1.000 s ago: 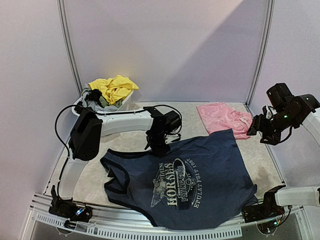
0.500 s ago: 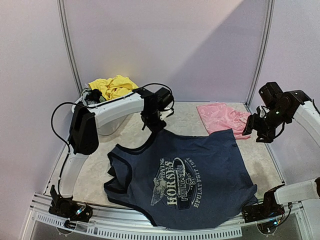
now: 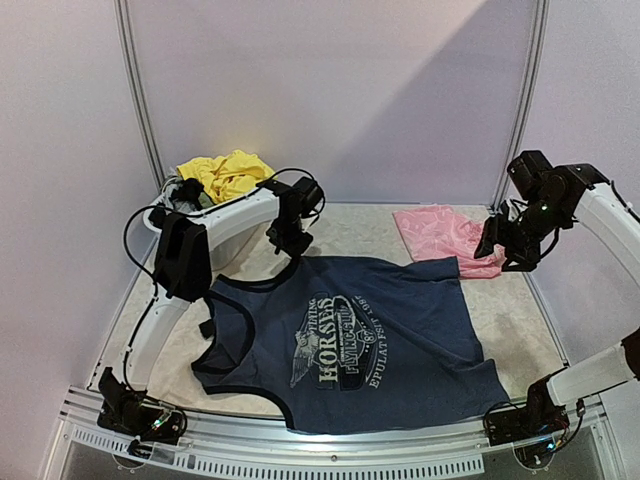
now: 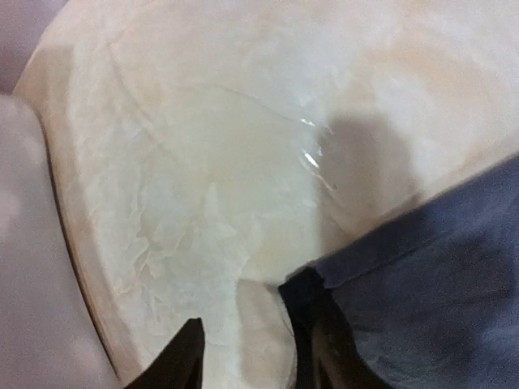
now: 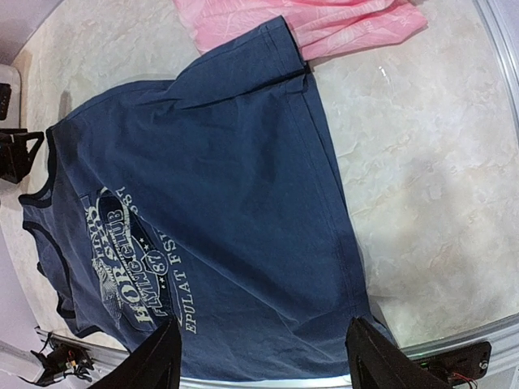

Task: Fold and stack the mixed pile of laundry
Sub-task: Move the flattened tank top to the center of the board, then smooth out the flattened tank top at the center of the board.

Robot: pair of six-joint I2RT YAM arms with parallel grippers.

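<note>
The navy tank top (image 3: 350, 340) with white lettering lies spread flat in the middle of the table, also seen from above (image 5: 219, 186). My left gripper (image 3: 288, 243) hovers at its back strap, jaws apart (image 4: 247, 365) with bare table between them; the strap's dark edge (image 4: 304, 292) rests beside the right finger (image 4: 320, 348). A pale pink piece (image 3: 445, 235) lies at the back right, its edge under the top's corner (image 5: 324, 24). A yellow piece (image 3: 225, 175) sits heaped at the back left. My right gripper (image 3: 505, 245) hangs open high over the table (image 5: 268, 361), holding nothing.
A white tub (image 3: 165, 215) at the back left holds the yellow heap. Metal frame posts stand at the back corners, and a ribbed rail (image 3: 330, 462) runs along the front edge. Bare table (image 3: 520, 320) shows right of the tank top.
The left gripper dragged the tank top's strap to the back left, flattening the garment, then opened and let go. The right arm shifted slightly left, still open.
</note>
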